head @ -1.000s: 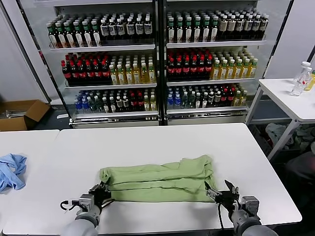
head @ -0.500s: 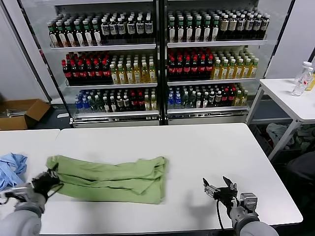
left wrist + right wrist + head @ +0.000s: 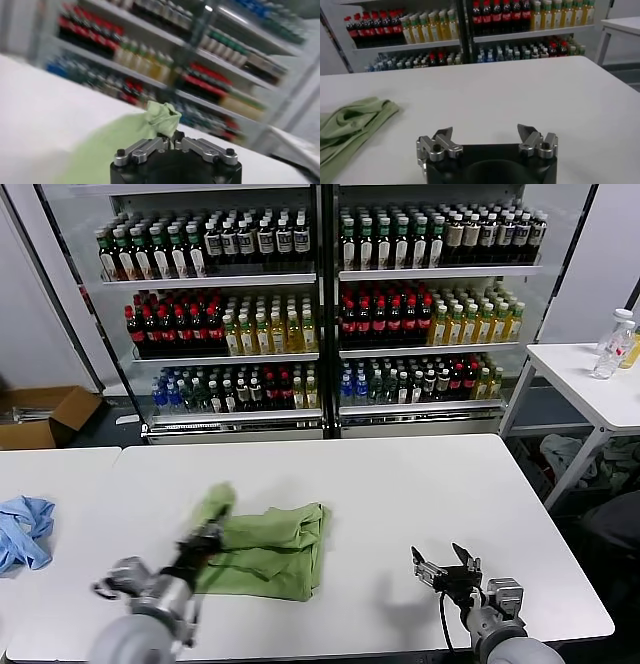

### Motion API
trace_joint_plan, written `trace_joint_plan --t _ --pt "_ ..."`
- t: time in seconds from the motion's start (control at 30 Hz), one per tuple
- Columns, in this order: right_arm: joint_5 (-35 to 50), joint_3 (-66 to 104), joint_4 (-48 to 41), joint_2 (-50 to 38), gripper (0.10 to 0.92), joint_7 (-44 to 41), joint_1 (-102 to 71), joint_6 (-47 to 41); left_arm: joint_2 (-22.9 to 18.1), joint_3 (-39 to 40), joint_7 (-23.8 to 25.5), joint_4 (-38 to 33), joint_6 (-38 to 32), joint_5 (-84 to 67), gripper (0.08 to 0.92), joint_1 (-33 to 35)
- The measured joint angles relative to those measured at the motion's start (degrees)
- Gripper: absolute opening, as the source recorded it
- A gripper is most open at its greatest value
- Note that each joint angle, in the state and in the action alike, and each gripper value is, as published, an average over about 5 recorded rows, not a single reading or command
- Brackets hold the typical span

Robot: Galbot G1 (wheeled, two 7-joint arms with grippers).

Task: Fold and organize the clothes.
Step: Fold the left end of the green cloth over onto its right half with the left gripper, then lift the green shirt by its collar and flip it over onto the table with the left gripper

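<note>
Light green cotton shirt [image 3: 265,549], folded into a bunched strip, lies on the white surface [image 3: 400,484], left of centre. One end is lifted off it, pinched in the left tool [image 3: 205,536], clenched on a wad of the fabric. Right tool [image 3: 445,569] hovers released over the near right surface, apart from the shirt. Crumpled light blue cloth [image 3: 22,529] sits at far left.

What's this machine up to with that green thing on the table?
It is folding a light green shirt on the white table. The left gripper is shut on one end of the shirt, lifted above the rest. The right gripper hovers open over bare table, holding nothing.
</note>
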Motion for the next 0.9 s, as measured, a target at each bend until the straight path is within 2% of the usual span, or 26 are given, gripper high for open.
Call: trace_joint_plan --t 0.13,0.27,0.4,0.63,0.8,0.9 --pt "0.0 0.0 -0.4 0.0 0.823 -0.1 0.3 0.0 -1.9 6.7 1.1 2.5 -0.4 4.3 0.173 -1.9" --pt "0.2 0.3 -0.8 -0.2 0.823 -0.2 0.5 0.0 -2.6 10.4 3.0 3.8 -0.7 10.9 0.290 -2.6" --pt "0.4 0.4 -1.2 -0.5 0.823 -0.2 0.8 0.0 -2.1 11.3 5.5 2.1 -1.1 16.0 0.403 -1.7" --pt "0.3 -0.2 -1.7 -0.3 0.823 -0.2 1.2 0.0 0.7 6.1 6.9 -2.5 -1.9 18.6 0.602 1.9" --pt "0.1 -0.5 -1.8 -0.2 0.823 -0.2 1.3 0.0 2.7 1.0 5.7 0.3 -2.4 20.0 0.748 2.7" --pt "0.0 -0.5 -1.8 -0.2 0.823 -0.3 1.2 0.0 3.2 -0.6 5.4 3.1 -2.3 20.6 0.804 2.7"
